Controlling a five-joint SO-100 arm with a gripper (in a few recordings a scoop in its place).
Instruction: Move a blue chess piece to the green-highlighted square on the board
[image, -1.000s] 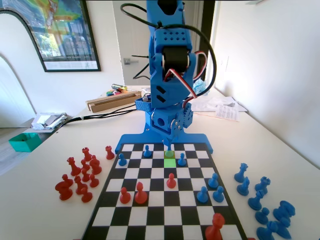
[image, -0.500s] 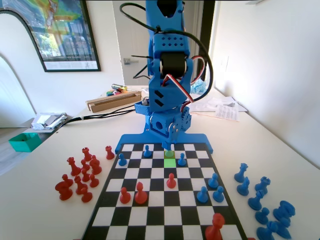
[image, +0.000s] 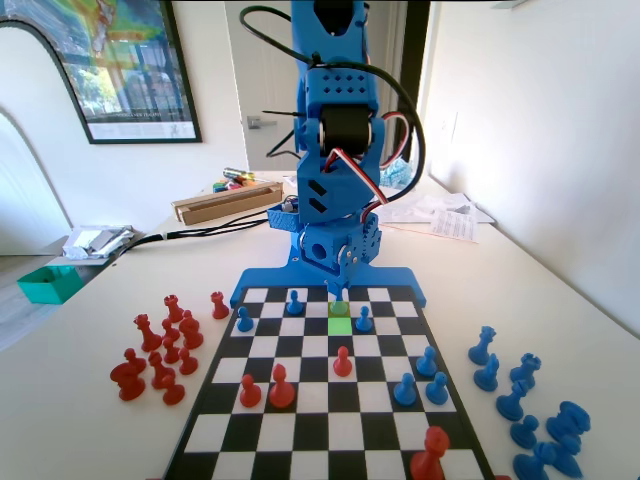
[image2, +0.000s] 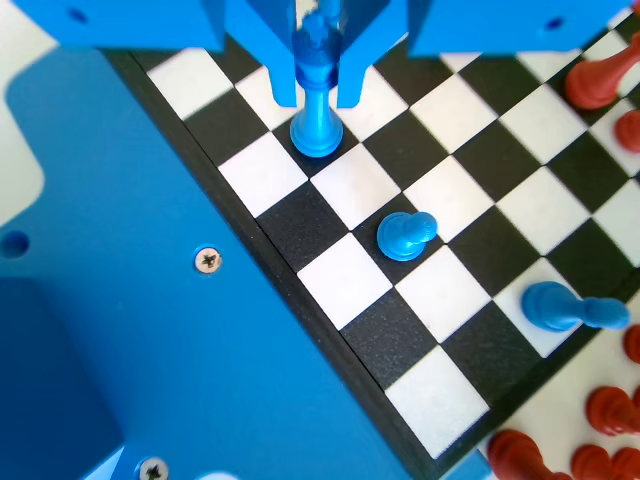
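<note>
fingers around blue chess piece

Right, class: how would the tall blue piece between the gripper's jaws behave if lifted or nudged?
The tall blue piece looks like rigid plastic: probably stiff and light. Tall on a slim stem and small base, it would likely tip if nudged high. Its gloss may slip in the gripper.

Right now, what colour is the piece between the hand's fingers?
Blue, the same as the hand; the piece shows best in the wrist view.
</note>
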